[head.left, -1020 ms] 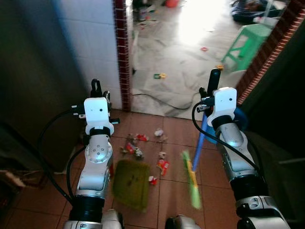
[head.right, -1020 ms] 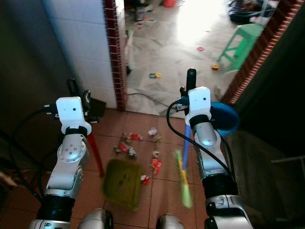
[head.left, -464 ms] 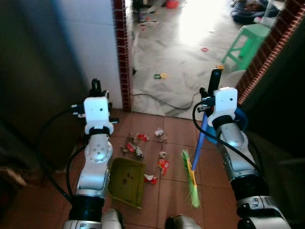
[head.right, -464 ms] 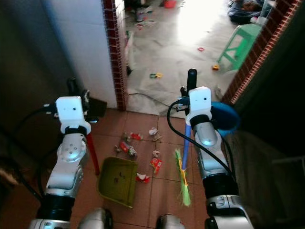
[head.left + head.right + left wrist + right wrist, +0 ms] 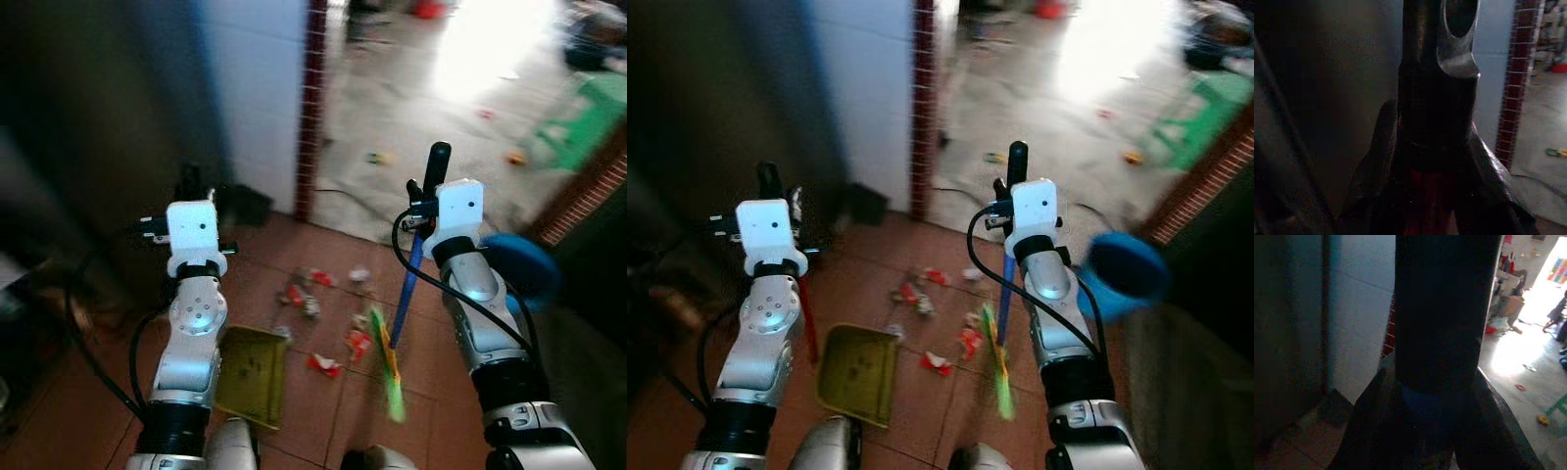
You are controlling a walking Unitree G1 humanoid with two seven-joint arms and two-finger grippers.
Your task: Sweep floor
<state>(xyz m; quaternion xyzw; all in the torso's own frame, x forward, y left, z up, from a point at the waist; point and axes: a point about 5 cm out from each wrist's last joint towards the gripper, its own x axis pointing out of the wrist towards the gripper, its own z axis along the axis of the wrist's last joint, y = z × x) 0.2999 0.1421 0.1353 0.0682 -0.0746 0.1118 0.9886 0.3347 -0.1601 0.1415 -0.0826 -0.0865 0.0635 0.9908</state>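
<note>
Gripping the broom [image 5: 404,294] handle, the right pincer [image 5: 431,191] hangs above floor litter [image 5: 328,364].

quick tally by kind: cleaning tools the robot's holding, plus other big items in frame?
Brooms: 1, blue-handled broom with green bristles, in right gripper
Dustpans: 1, olive-green plastic dustpan on red handle, in left gripper
Stools: 1, green plastic stool
Basins: 1, blue round basin
Total: 4

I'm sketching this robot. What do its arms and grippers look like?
Both arms are silver, jointed cylinders with black bands. A white boxy wrist block tops each, looped by black cables. The left gripper and right gripper have long black fingers.
</note>
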